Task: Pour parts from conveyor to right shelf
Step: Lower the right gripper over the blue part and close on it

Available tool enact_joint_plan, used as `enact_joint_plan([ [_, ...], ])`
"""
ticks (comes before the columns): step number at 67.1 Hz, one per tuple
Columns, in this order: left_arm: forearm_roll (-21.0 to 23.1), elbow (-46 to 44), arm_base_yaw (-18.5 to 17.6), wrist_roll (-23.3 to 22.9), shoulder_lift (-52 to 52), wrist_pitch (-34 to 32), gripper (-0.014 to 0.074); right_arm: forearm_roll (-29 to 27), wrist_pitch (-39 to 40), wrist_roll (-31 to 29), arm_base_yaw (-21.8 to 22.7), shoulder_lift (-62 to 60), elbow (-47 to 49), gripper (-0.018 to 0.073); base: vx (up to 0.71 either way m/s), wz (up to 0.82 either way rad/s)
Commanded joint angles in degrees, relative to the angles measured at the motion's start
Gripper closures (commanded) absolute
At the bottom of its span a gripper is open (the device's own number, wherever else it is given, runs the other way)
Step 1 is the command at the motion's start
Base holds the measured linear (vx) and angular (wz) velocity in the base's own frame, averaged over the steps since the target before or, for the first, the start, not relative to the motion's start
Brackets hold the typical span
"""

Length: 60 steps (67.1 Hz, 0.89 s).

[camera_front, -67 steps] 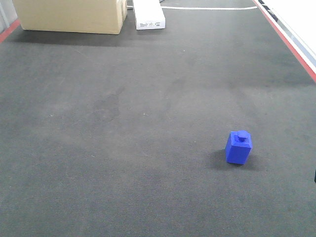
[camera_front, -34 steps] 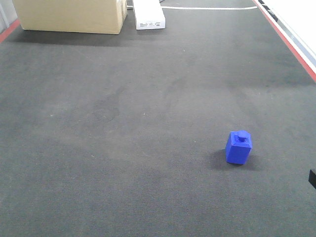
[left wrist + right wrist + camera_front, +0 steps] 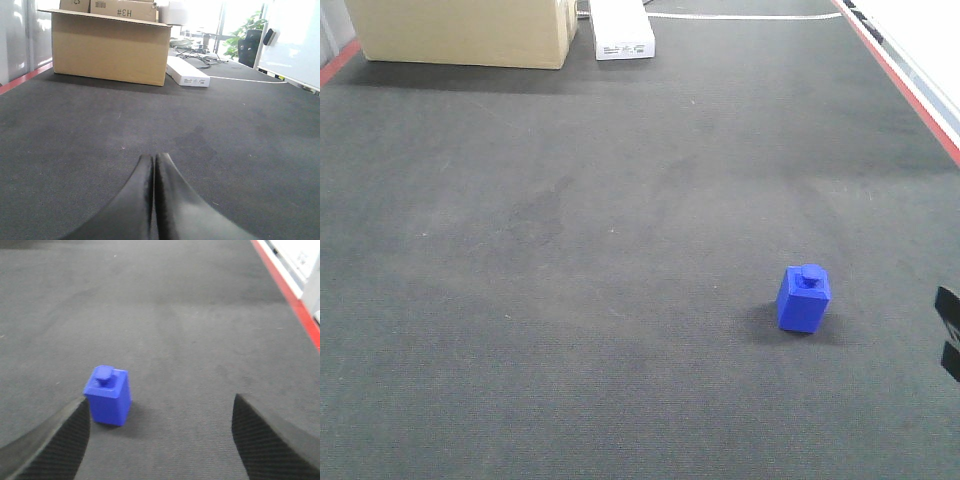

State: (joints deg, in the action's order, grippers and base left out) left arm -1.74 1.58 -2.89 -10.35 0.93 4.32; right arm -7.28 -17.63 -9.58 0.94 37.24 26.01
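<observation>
A small bright blue plastic studded block (image 3: 804, 298) stands upright, ungrasped, near right on the dark grey felt-like conveyor belt (image 3: 570, 250), the right gripper (image 3: 160, 412) spread wide close by, the left gripper (image 3: 154, 161) pressed closed; pickup and delivery appear entirely undone.

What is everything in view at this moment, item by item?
part: one, bright blue, upright on the belt, towards its right side.
conveyor: one, dark grey with red edge strips, fills the views.
cardboard box: one large, tan, far left of the belt.
flat box: one, white, just right of the cardboard box.
left gripper: one, black, jaws shut, empty.
right gripper: one, black, jaws open, part just ahead.
</observation>
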Motion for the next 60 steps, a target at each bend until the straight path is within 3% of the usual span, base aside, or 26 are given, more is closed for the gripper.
enact_joint_plan([
  [1, 0.5, 1.3, -0.2, -0.3, 0.5, -4.3, 0.0603, -0.7, 1.3, -1.4, -2.5, 3.0, 4.6, -0.0009, 0.00, 0.00],
  [16, 0.5, 1.3, -0.2, -0.3, 0.5, -4.3, 0.0603, -0.9, -3.2, -1.8, -11.9, 15.3, 14.7, 0.0005, 0.00, 0.00],
  [23, 0.5, 1.3, -0.2, -0.3, 0.5, -4.3, 0.0603, -0.8, -4.9, 0.8, -15.1, 22.0, 19.8, 0.0027, 0.00, 0.00],
  [33, 0.5, 1.3, -0.2, -0.3, 0.5, -4.3, 0.0603, 0.6, -9.9, 8.0, -15.6, 31.7, 27.1, 0.0043, 0.00, 0.00],
  [46, 0.5, 1.3, -0.2, -0.3, 0.5, -4.3, 0.0603, 7.3, -17.6, 20.2, -15.6, 42.5, 36.0, 0.0043, 0.00, 0.00],
  [60, 0.5, 1.3, -0.2, -0.3, 0.5, -4.3, 0.0603, 10.2, -26.3, 25.4, -14.9, 50.5, 44.6, 0.0043, 0.00, 0.00],
])
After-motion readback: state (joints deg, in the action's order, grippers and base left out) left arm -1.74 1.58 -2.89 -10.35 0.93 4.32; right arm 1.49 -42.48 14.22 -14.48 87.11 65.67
